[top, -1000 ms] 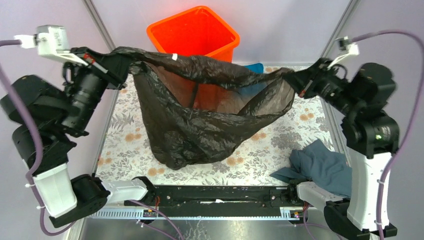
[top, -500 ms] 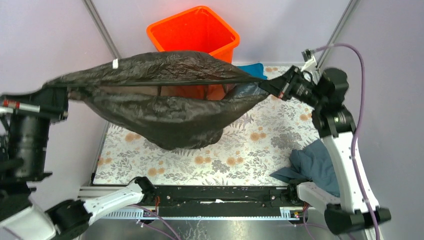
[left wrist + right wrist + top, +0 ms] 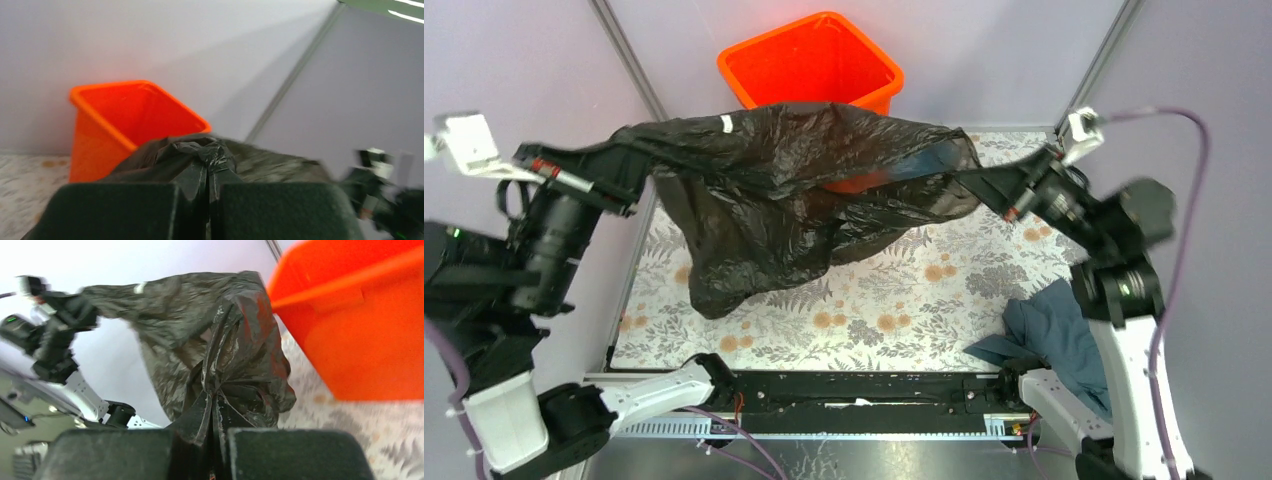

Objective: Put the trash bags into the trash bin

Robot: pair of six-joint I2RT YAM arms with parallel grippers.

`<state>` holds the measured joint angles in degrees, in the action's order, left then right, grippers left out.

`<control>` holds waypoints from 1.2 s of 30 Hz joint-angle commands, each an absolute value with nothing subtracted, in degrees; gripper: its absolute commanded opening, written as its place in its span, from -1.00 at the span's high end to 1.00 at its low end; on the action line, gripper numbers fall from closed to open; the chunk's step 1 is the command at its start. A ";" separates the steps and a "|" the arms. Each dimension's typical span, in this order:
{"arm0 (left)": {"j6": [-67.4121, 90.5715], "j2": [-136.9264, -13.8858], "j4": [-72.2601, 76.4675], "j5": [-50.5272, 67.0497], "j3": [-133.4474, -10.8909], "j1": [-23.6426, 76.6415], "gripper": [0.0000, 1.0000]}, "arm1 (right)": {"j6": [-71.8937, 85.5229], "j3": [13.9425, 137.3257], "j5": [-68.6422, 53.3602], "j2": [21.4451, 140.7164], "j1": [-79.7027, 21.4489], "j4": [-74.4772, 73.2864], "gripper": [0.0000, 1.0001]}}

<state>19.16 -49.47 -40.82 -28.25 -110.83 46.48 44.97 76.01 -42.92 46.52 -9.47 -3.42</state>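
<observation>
We see the large, wrinkled, glossy black plastic bag held in the air between the two pincers, above the floral-patterned table. The left gripper is clamped on one bunched corner of it. In the left wrist view the film is squeezed into the narrow slit between that gripper's dark pads. The right gripper pinches the opposite end the same way, and the film runs to it in loose, crumpled folds, gathered only at the fingertips. The bag's bulk sags between them, lowest toward the left side of the table; we cannot tell whether it touches the surface.

The tall bright orange plastic bin stands at the far edge. From above, the bag's upper edge covers the bin's near wall, and we cannot tell whether they touch. Both sets of fingertips are buried in film, and the left wrist view is blurred. A crumpled grey-blue cloth lies by the right arm's base, partly hidden behind the arm.
</observation>
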 commanded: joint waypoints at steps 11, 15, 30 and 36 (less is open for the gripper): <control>21.08 -55.52 -29.17 -23.73 -106.77 46.75 1.00 | 40.29 81.44 -41.06 53.35 -9.40 -14.38 1.00; 18.49 -63.07 -36.68 -21.19 -126.14 46.76 1.00 | 37.49 90.38 -42.60 57.49 -9.40 -18.34 1.00; 17.57 -68.10 -36.66 -11.29 -135.93 46.76 1.00 | 33.76 97.10 -41.46 57.46 -9.38 -22.72 1.00; 15.90 -52.43 -19.26 -22.46 -112.77 46.75 1.00 | 36.09 109.14 -39.21 58.16 -9.38 -17.90 1.00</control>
